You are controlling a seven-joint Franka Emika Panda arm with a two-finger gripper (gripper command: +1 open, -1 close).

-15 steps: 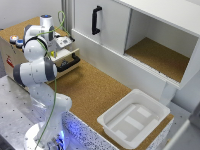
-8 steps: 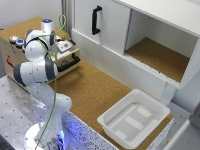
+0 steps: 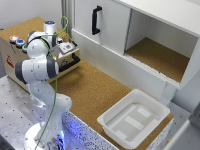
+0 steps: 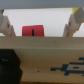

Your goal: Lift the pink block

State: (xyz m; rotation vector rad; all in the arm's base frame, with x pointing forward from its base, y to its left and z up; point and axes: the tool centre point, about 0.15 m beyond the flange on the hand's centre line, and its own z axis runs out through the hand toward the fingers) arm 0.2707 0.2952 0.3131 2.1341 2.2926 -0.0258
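You can see the arm has lowered towards the open drawer of the wooden box (image 3: 20, 55) at the exterior view's left, which puts the gripper (image 4: 42, 25) close to a grasp. Its jaws stand apart, astride the pink block (image 4: 33, 30), not touching. The block looks matte, square-edged, against a pale background.

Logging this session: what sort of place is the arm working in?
Likely a robotics lab test bench: a cork-topped worktable, a mock white cabinet with an open compartment, and an empty white plastic bin.
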